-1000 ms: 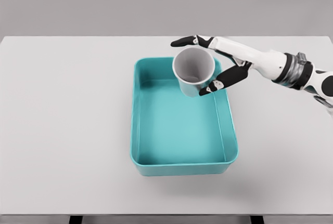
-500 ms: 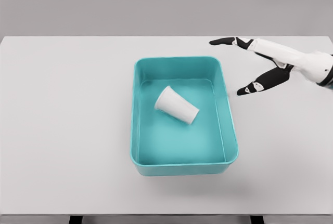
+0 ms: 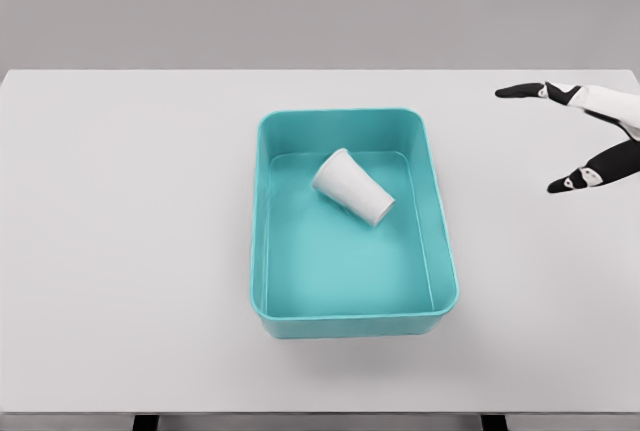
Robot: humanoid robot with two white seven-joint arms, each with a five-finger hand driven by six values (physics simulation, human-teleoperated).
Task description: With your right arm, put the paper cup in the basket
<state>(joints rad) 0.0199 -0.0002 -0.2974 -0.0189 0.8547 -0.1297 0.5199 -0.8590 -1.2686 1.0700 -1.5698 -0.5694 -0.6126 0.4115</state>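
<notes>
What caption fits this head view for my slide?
Paper cup lies on its side inside the teal basket; the open right hand hovers over the table's right edge.

Matt paper, smooth plastic, and a flat grey tabletop.

The paper cup (image 3: 353, 187) looks matt white, its wall smooth and unprinted. The basket (image 3: 262, 251) looks like moulded teal plastic, smooth, with a soft sheen along the rounded rim and a slightly paler floor. The table (image 3: 130, 231) has an even, matt light-grey surface with no grain. The right hand (image 3: 585, 139) shows glossy white shell pieces and black, duller fingertips (image 3: 515, 92).
</notes>
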